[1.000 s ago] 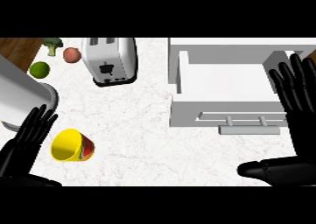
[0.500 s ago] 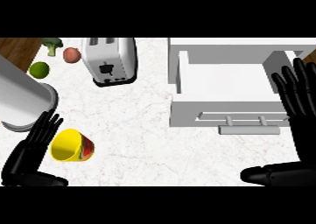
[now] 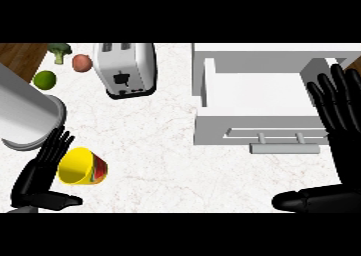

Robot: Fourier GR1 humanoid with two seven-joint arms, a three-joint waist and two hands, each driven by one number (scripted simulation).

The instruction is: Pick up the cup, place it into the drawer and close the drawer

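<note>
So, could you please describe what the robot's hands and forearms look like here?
The left hand and right hand are plain black, with long slim fingers and a thicker thumb. Only a sliver of grey forearm shows, below the left hand. No cables or markings visible.

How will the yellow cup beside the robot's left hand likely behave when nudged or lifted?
The yellow cup appears to stand upright, so a nudge would probably slide or tip it. It looks rigid and small beside the left hand, so likely light and shape-keeping.
</note>
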